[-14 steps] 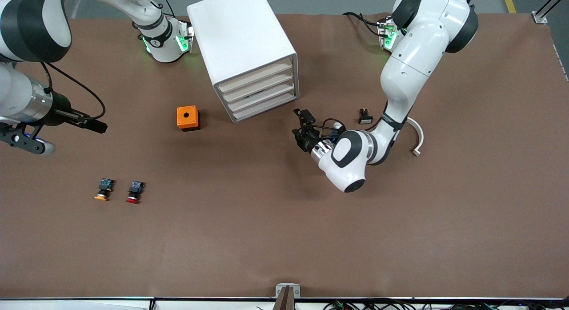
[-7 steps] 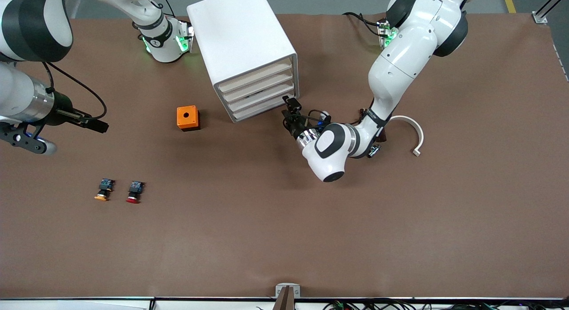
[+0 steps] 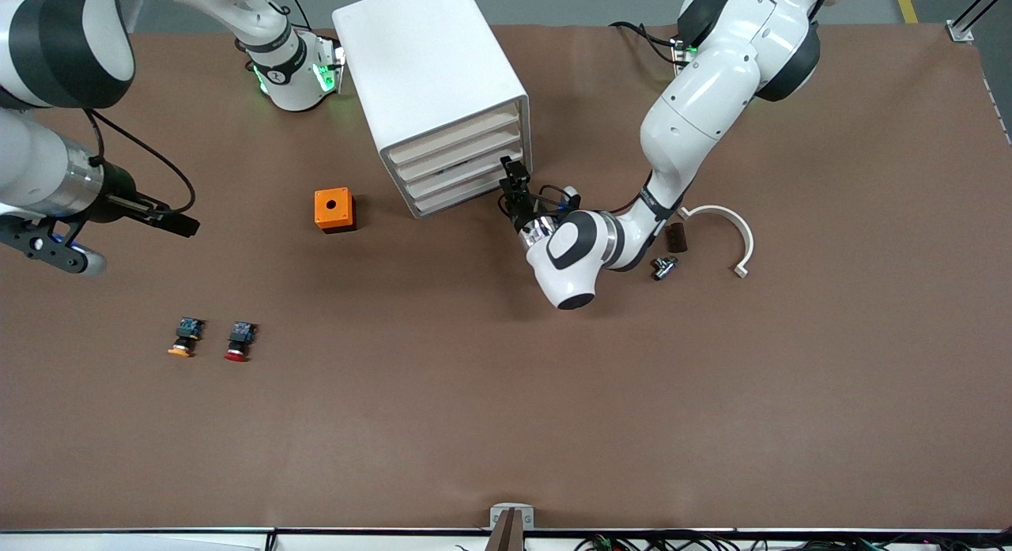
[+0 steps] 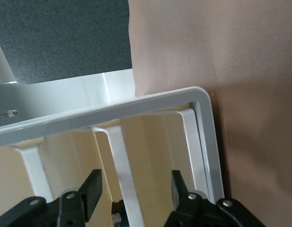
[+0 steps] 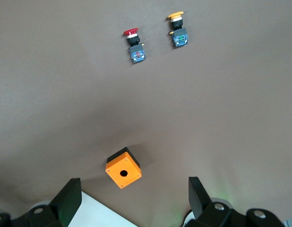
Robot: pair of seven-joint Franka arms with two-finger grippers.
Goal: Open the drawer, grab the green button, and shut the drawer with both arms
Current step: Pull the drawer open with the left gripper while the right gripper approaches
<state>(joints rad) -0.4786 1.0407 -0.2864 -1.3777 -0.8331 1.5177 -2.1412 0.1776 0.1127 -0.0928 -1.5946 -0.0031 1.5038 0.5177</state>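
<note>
Right now your left fingers (image 4: 92, 189) stand apart and hold nothing; a white drawer lip lies in the gap, touching neither pad. The left gripper (image 3: 514, 183) is at the cabinet's front corner toward the left arm's end of the table, low down by the lower drawers.

The drawer (image 3: 466, 194) you want is the second from the bottom, and it is shut. From the wrist view you cannot tell which drawer edge the fingers face, so check the height before you close. I would make sure the pads bracket the second-lowest cream front's lip, not the frame, then close and pull straight out along the drawer's own line. A slanted pull would likely jam it or drag the whole cabinet.

The button is not in view, presumably inside that drawer.

The right gripper (image 5: 134, 191) waits spread wide and empty, up over the orange box (image 3: 334, 209). It is not yet placed to steady the cabinet if it slides.
</note>
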